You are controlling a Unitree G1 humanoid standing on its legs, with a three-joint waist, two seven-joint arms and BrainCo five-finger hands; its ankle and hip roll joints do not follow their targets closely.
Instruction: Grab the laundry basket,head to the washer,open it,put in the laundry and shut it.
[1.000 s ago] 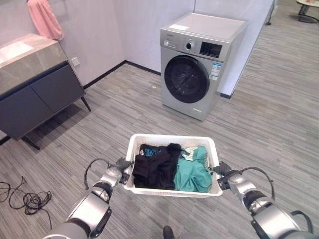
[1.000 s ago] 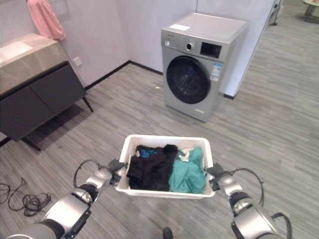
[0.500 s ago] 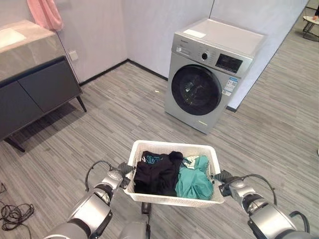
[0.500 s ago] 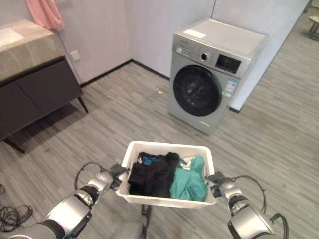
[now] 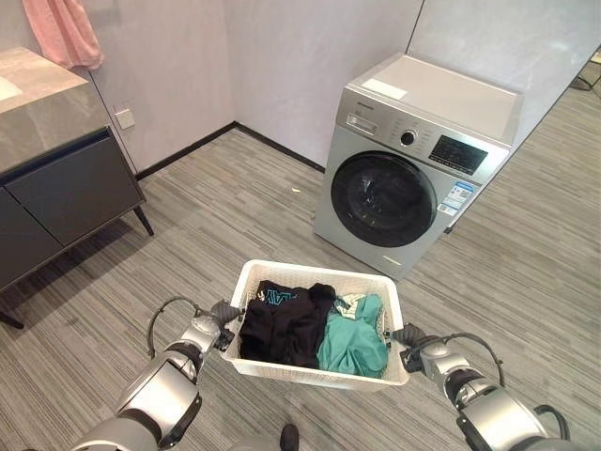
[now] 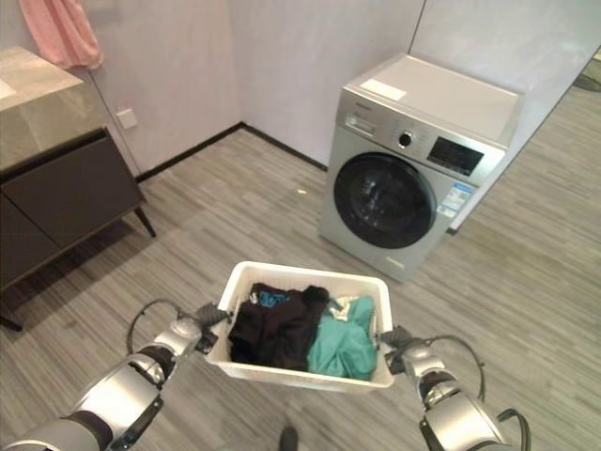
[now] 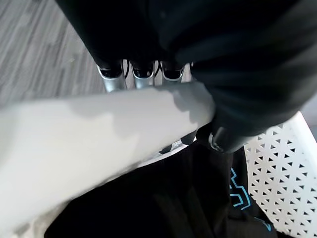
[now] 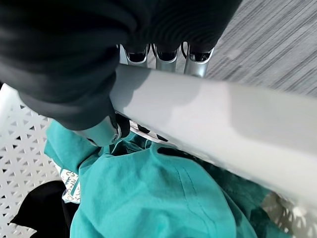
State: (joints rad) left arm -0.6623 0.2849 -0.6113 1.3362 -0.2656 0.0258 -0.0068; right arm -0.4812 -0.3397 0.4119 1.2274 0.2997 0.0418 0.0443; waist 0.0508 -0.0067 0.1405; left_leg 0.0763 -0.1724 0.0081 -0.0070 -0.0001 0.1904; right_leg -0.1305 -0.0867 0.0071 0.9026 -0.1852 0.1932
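Observation:
I carry a white laundry basket in front of me, off the floor. It holds black clothes on its left and a teal garment on its right. My left hand is shut on the basket's left rim, fingers under it and thumb inside. My right hand is shut on the right rim the same way. The silver front-loading washer stands ahead against the wall, its round dark door closed.
A dark cabinet with a stone top stands at the left wall, a pink towel hanging above it. Grey plank floor lies open between the basket and the washer.
The view has shifted as I walk: the washer is nearer and more to the centre-right, the cabinet has slid out to the left. Both hands keep the same hold on the basket.

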